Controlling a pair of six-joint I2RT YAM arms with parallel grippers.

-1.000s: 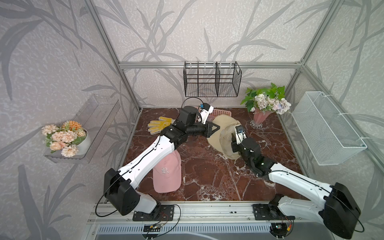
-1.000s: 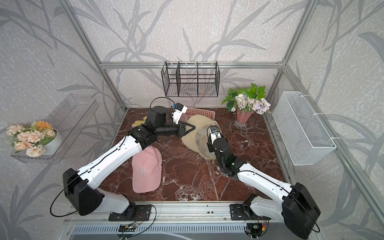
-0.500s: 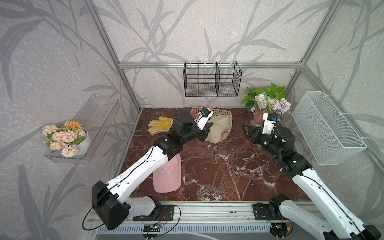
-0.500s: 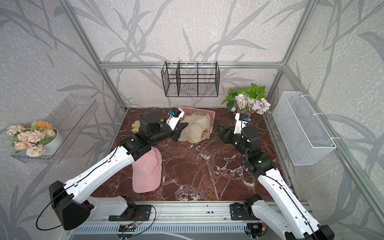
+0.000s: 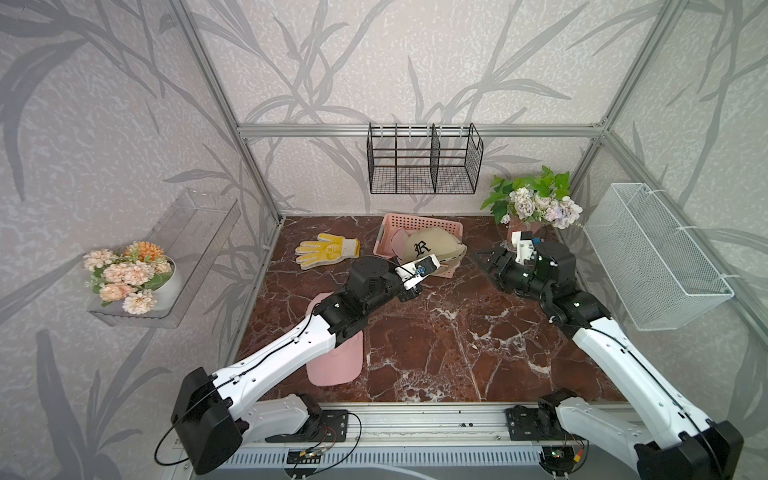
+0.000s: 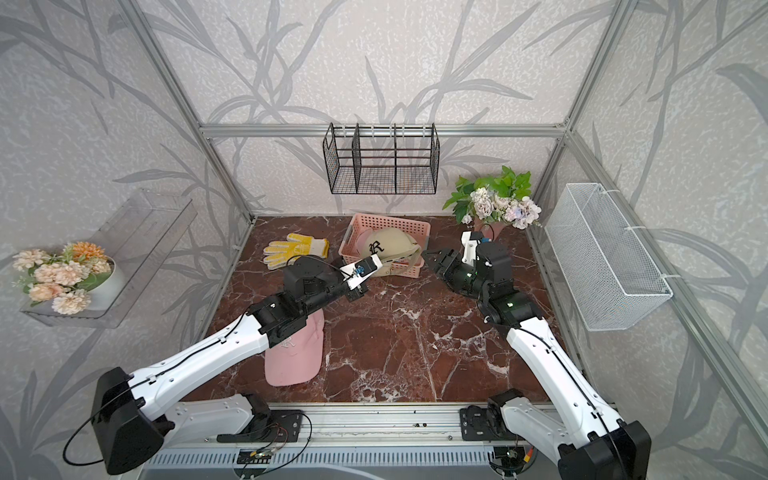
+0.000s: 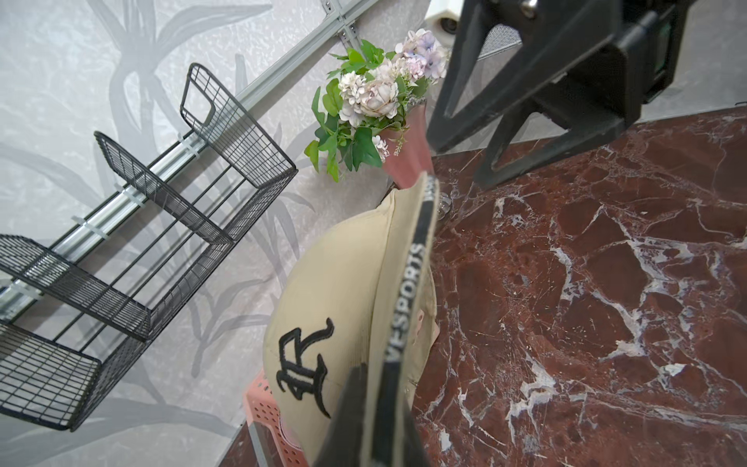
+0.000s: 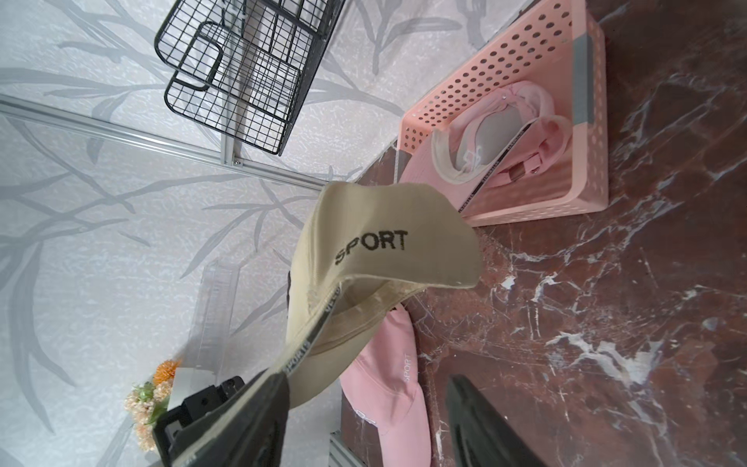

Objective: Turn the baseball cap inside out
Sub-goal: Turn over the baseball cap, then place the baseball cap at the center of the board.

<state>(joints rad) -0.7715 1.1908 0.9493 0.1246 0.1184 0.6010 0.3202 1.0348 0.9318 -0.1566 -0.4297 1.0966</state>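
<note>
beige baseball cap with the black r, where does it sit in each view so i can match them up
top view: beige fabric baseball cap overlaps the pink perforated plastic basket at the back.
top view: cap overlaps the basket likewise.
left wrist: cap beside the black wire rack, black R showing.
right wrist: cap nearer than the basket, SPORT lettering showing.
shared landmark: the rack on the back wall.
</note>
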